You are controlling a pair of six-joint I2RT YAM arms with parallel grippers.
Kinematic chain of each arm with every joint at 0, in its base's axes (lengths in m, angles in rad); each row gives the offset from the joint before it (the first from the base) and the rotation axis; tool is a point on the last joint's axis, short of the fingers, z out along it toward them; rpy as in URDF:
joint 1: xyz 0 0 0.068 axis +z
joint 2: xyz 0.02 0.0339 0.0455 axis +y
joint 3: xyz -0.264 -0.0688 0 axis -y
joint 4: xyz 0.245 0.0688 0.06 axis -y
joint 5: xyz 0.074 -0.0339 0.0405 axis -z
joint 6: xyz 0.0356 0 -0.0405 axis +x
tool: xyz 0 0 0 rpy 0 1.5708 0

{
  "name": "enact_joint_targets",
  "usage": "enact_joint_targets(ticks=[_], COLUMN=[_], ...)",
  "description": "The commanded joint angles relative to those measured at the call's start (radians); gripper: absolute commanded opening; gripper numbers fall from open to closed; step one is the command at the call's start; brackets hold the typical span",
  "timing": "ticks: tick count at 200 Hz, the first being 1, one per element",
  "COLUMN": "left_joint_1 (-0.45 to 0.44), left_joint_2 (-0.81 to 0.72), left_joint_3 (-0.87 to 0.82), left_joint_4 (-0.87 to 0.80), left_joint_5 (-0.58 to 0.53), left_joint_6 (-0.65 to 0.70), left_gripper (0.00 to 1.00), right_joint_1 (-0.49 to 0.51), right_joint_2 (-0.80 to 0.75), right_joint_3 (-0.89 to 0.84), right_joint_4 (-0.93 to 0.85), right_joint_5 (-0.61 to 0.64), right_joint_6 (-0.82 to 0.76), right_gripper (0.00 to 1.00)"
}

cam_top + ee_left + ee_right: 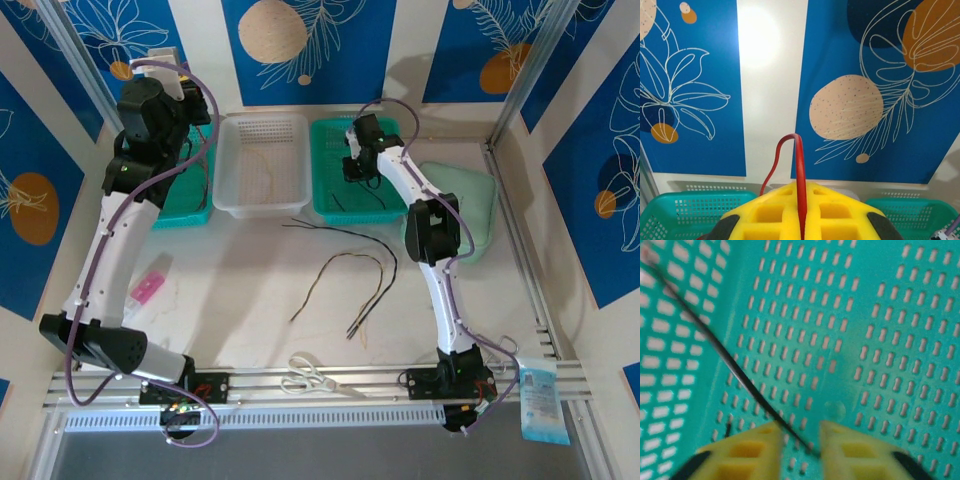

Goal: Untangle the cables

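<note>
two hands, left hand clenched on red cable, right hand released, black cable in teal basket

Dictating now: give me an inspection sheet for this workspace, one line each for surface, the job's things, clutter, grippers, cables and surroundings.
Surface: pale table carrying a white basket between a left teal basket and a right teal basket.
Job's things: black and tan cables loose on the table; a red cable held up; a black cable in the right teal basket.
Clutter: scissors, pink object, blue-white packet, pale green pad.
Grippers: left gripper shut on the red cable, pointing at the wall; right gripper open, the black cable passing between its fingers.
Cables: purple arm cables along both arms.
Surroundings: blue leaf-print panels.
</note>
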Motion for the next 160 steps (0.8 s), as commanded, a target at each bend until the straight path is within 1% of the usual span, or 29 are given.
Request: enact_joint_targets(ticks=[1,23,30,50,58,87,124,160], left_joint_1=[0.018,0.02,0.021,0.023,0.026,0.043,0.076,0.121], left_joint_2=[0.001,0.002,0.003,0.007,0.01,0.033,0.062,0.106], left_joint_3=[-0.007,-0.014,-0.01,0.006,0.013,0.048,0.067,0.014], left_joint_4=[0.006,0.017,0.018,0.021,0.02,0.026,0.061,0.122], left_joint_5=[-0.005,-0.013,-0.016,-0.028,-0.037,-0.066,-0.104,-0.137], left_joint_6=[-0.011,-0.001,0.006,0.033,0.047,0.081,0.098,0.096], left_gripper=[0.0,0.0,0.0,0.0,0.0,0.0,0.0,0.0], right_joint_1=[-0.011,-0.015,-0.019,-0.024,-0.025,-0.025,-0.026,-0.029], right_joint_2=[-0.004,-0.052,-0.075,-0.142,-0.171,-0.295,-0.413,-0.496], right_joint_3=[0.039,0.023,0.016,-0.002,-0.016,-0.113,-0.217,-0.308], right_joint_4=[-0.1,-0.092,-0.088,-0.082,-0.075,-0.032,-0.015,0.009], right_joint_5=[-0.05,-0.059,-0.061,-0.073,-0.077,-0.089,-0.1,-0.121], right_joint_6=[0.001,0.01,0.014,0.019,0.018,0.021,0.014,0.02], right_gripper=[0.39,0.53,0.59,0.7,0.72,0.75,0.76,0.76])
